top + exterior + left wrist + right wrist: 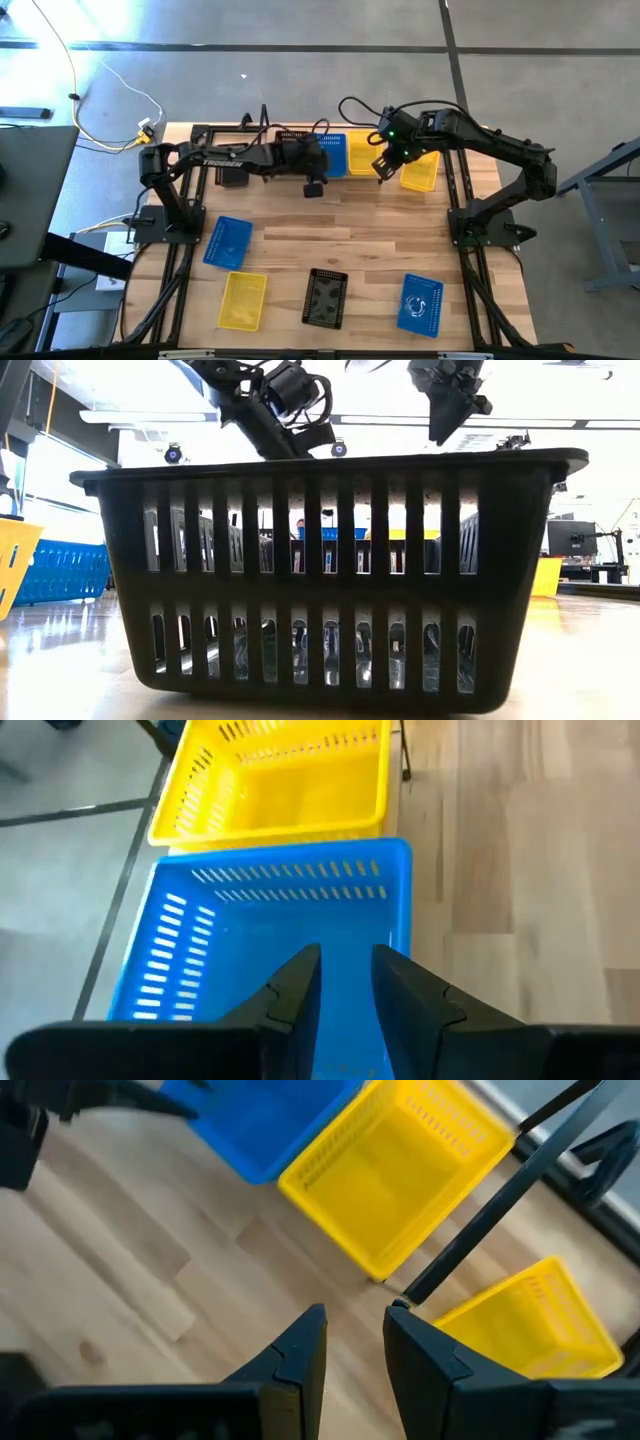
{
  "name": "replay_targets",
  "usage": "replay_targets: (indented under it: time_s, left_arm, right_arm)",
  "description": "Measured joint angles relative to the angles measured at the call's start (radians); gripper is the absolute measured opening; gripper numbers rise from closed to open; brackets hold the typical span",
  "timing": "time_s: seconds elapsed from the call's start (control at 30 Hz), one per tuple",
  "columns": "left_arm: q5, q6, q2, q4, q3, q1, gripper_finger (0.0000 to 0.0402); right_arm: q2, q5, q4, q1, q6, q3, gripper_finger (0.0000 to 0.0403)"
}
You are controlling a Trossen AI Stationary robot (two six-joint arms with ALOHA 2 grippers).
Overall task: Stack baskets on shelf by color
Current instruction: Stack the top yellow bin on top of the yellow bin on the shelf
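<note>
Left gripper [345,982] hovers over the empty blue perforated plastic basket [265,935], fingers slightly parted, grasping nothing. Right gripper [355,1342], likewise slightly parted and empty-handed, hangs beside the empty yellow perforated plastic basket [400,1175].

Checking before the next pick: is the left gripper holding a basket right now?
No. In the left wrist view the left gripper hovers over the blue basket, with nothing between its slightly parted fingers.

Under my claw a blue basket [270,910] of smooth, glossy slotted plastic — the tabletop [540,870] beside it pale, satiny planked wood.
</note>
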Motion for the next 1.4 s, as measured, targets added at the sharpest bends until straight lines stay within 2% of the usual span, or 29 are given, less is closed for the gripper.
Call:
replay_targets:
  time_s: [0.17,0.43,0.73,0.97,1.2,1.4]
  left_arm:
    - [0.002,0.000,0.000,-0.142,0.109,-0.019,0.0084]
    - [-0.013,-0.001,-0.019,-0.334,0.240,-0.065,0.0084]
    - [-0.014,-0.060,-0.171,-0.424,0.259,-0.089,0.0084]
    - [-0.030,-0.127,-0.302,-0.546,0.250,-0.088,0.0084]
    - [-0.027,-0.204,-0.419,-0.580,0.202,-0.093,0.0084]
    - [-0.034,-0.251,-0.485,-0.606,0.157,-0.095,0.0084]
  right_arm:
    - [0.000,-0.022,-0.037,0.021,-0.010,0.000,0.0089]
    - [-0.019,0.081,-0.127,0.094,0.007,-0.002,0.0089]
    - [-0.056,0.175,-0.215,0.165,0.073,-0.003,0.0089]
    - [-0.061,0.196,-0.249,0.210,0.119,-0.008,0.0089]
    - [-0.121,0.187,-0.219,0.243,0.151,-0.199,0.0089]
    - [-0.214,0.083,-0.101,0.242,0.124,-0.359,0.0089]
